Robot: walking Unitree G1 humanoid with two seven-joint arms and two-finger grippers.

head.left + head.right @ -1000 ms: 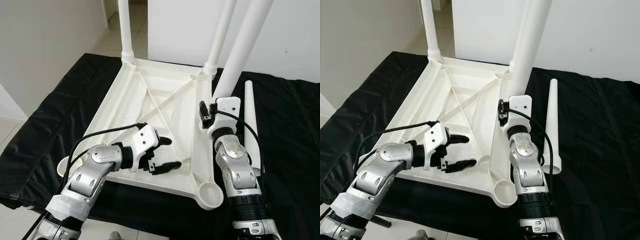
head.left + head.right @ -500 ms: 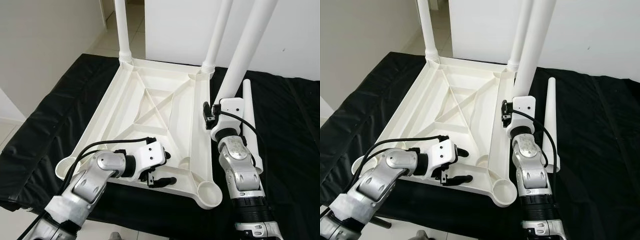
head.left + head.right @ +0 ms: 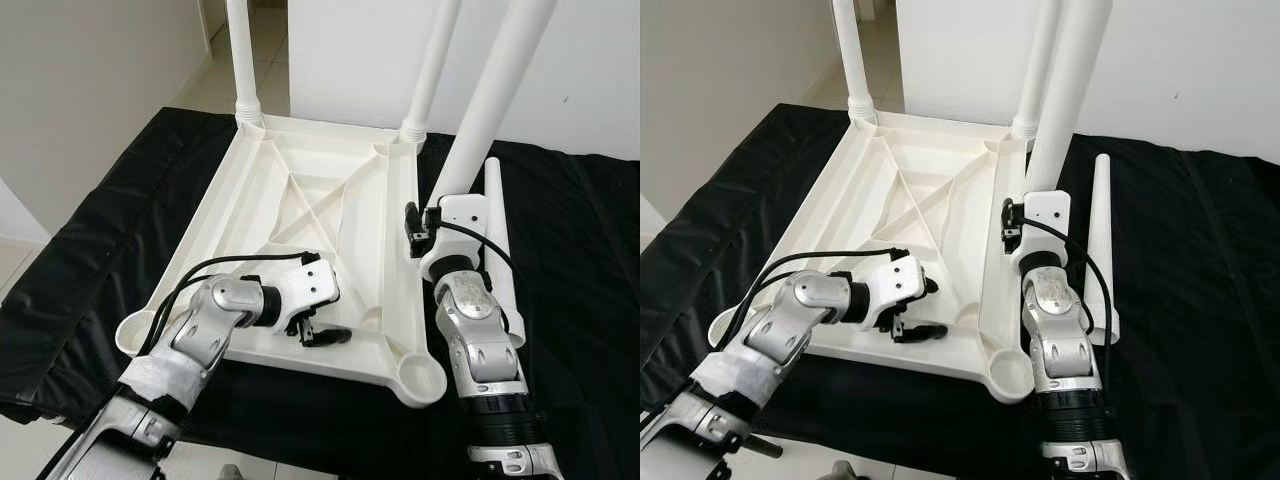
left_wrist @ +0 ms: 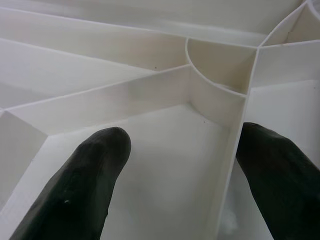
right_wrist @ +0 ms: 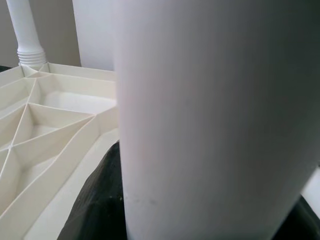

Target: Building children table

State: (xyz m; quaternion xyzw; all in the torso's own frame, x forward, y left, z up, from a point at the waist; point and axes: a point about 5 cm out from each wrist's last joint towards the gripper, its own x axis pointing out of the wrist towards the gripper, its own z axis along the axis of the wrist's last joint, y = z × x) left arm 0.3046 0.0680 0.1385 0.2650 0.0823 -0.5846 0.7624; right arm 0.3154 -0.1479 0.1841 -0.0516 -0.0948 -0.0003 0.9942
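A white plastic table top (image 3: 300, 200) lies upside down on a black cover. Two white legs (image 3: 242, 50) (image 3: 432, 60) stand in its far corner sockets. The near right socket (image 3: 420, 378) and near left socket (image 3: 137, 333) hold nothing. My right gripper (image 5: 200, 210) is shut on a third leg (image 3: 490, 90), held tilted beside the top's right edge. My left gripper (image 3: 322, 325) is open inside the near edge of the top, its fingers (image 4: 85, 175) astride a thin rib. A fourth leg (image 3: 500, 250) lies loose on the cover, right of my right arm.
The black cover (image 3: 90, 260) drops off at its near and left edges. Tiled floor (image 3: 215, 85) and a white wall (image 3: 90, 90) are to the left, and another white wall (image 3: 590, 80) stands behind.
My left gripper has turned and drawn back to the near edge of the table top, settling over a rib. The held leg is still tilted about as before.
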